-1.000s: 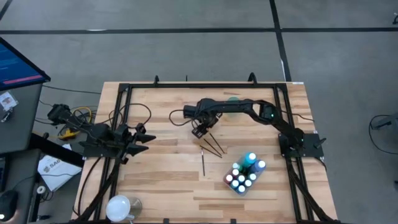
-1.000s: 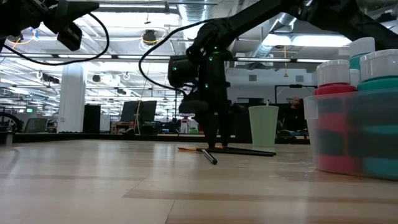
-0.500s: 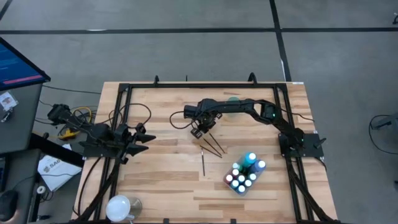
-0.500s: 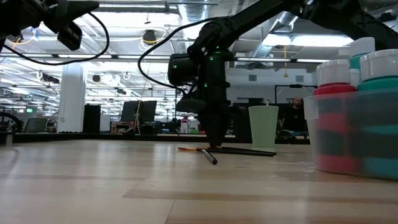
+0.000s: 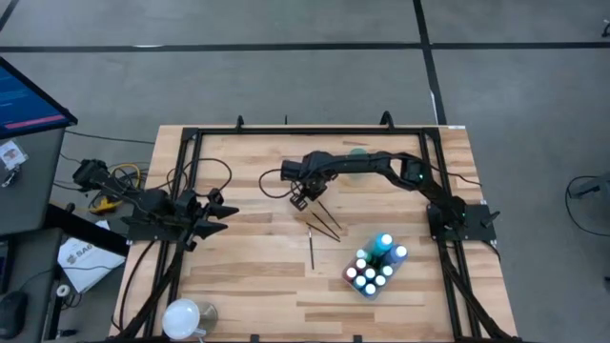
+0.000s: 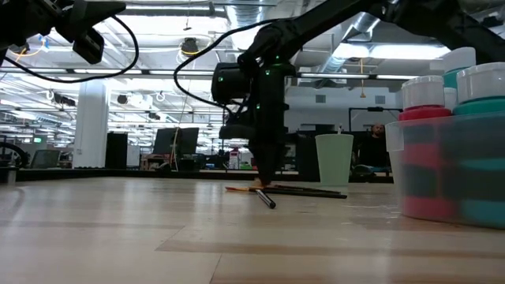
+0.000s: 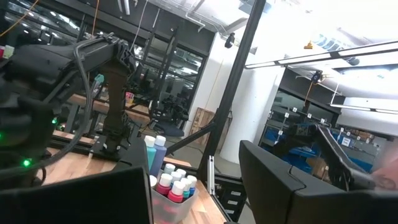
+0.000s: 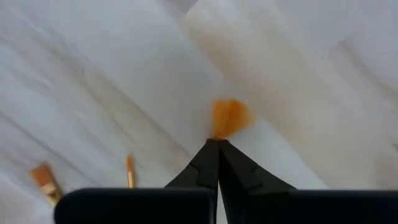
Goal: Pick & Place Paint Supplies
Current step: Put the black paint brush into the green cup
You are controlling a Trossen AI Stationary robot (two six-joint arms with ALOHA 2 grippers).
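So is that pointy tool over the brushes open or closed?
Closed: the right tool has its two fingers pressed together at a paintbrush's orange bristles.

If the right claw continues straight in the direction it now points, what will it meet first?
Probably the wooden table. The right claw points down, shut on a paintbrush, whose orange bristles are already at the wood; how much gap remains is unclear.

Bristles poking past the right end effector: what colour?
Orange bristles, clearest in the right wrist view.
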